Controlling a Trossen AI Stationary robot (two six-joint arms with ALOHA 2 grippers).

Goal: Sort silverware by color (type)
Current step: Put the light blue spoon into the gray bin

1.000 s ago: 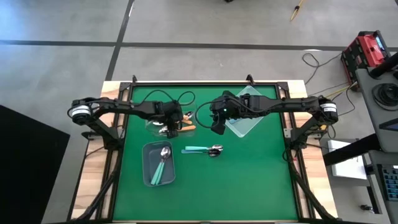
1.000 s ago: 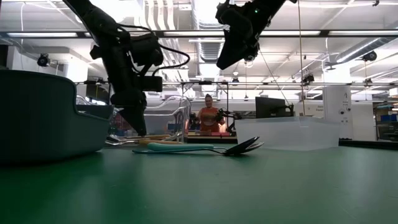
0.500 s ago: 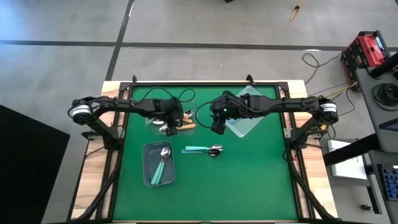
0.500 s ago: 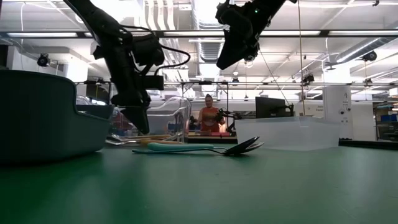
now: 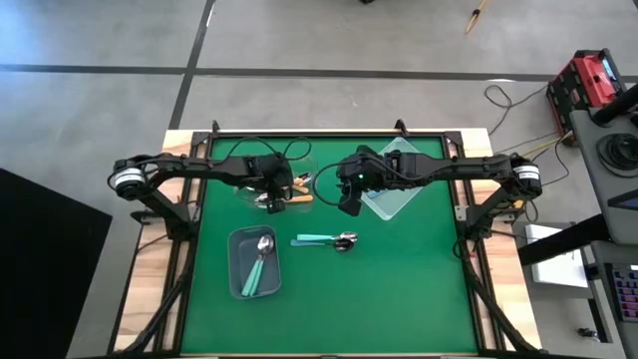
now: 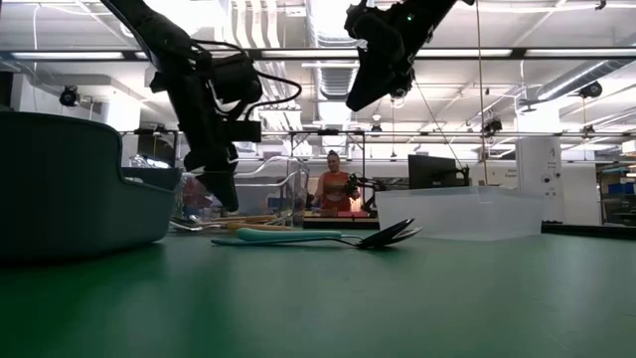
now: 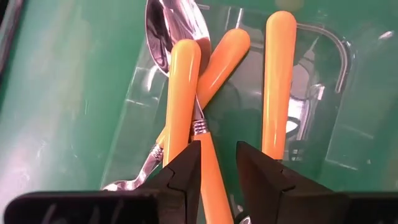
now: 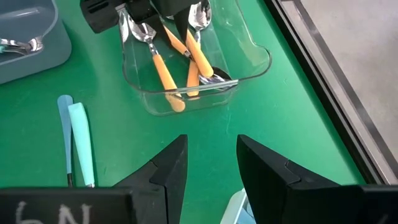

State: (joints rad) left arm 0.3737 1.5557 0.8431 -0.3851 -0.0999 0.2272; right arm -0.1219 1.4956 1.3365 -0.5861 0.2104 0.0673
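Observation:
Several orange-handled spoons [image 8: 163, 73] lie crossed in a clear bin [image 5: 244, 189] at the table's far left. My left gripper [image 7: 217, 165] reaches into that bin, slanting down, shut on the handle of one of them. Two teal spoons [image 5: 324, 240] lie side by side on the green mat at mid-table. Two more teal spoons lie in the grey bin [image 5: 237, 284] at the near left. My right gripper [image 8: 211, 162] hangs open, high above the mat [image 6: 360, 97], touching nothing. My left gripper has one spoon's orange handle [image 7: 212, 163] between its two fingers, just behind the metal neck. The fingers come from above, slanting down, and lie across the handle. The spoon's bowl [image 7: 174, 31] points away inside the clear bin, under another orange handle [image 7: 183, 87].
A second clear bin [image 5: 399, 189] stands at the far right, below my right arm. Black rails [image 5: 329, 133] frame the green mat. Bare mat lies along the near half of the table. A person [image 6: 333, 184] stands far behind the table in the low view.
My left gripper has turned a little over the clear bin and edged up. The orange handle in it has swung slightly toward the table's far edge.

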